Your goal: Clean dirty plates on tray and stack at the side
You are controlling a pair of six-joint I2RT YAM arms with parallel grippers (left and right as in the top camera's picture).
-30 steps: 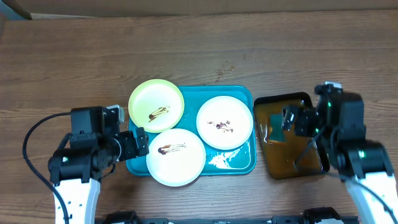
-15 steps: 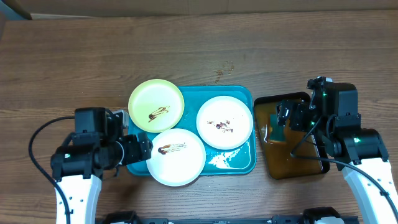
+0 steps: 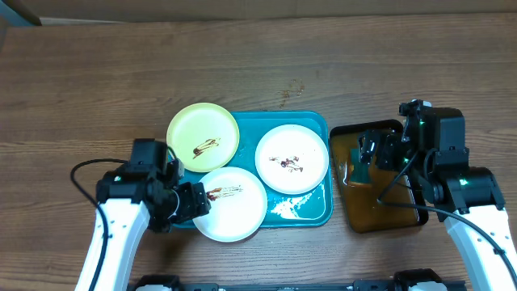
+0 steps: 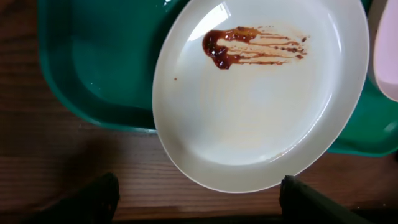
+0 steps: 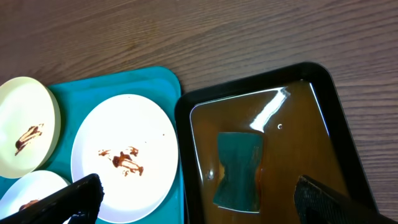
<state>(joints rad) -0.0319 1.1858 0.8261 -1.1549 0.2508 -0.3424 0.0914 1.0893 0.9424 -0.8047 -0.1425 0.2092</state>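
**A:** On the counter (image 3: 97, 73), toward its near edge: the tray (image 3: 315, 212), teal, with three dirty plates.

**B:** Laid out how?

**A:** Yellow-green plate (image 3: 203, 136) at the far left corner, hanging out past the rim. Far white plate (image 3: 292, 158) on the right half, fully inside. Near white plate (image 3: 234, 214) at the near left, jutting over the near rim above bare wood. Brown smears on all three.

**B:** And the left pincer (image 3: 198, 204)?

**A:** Released, spread wide, low at the left edge of the near white plate. Seen from the left wrist: dark fingers (image 4: 102, 196) at the two bottom corners, with the plate's near rim between them. Touching it or just clear of it, cannot tell.

**B:** Right pincer (image 3: 370, 153)?

**A:** Released too, gaping, nothing between the fingers. Hangs over the black tray (image 3: 380, 214), just beside the teal one on its right. Full of brownish liquid, with a teal-green sponge (image 5: 238, 168) lying flat in it, toward the left half.

**B:** Any plate on top of another?

**A:** Hard to say for the yellow-green and near white ones: edges very close, maybe touching.
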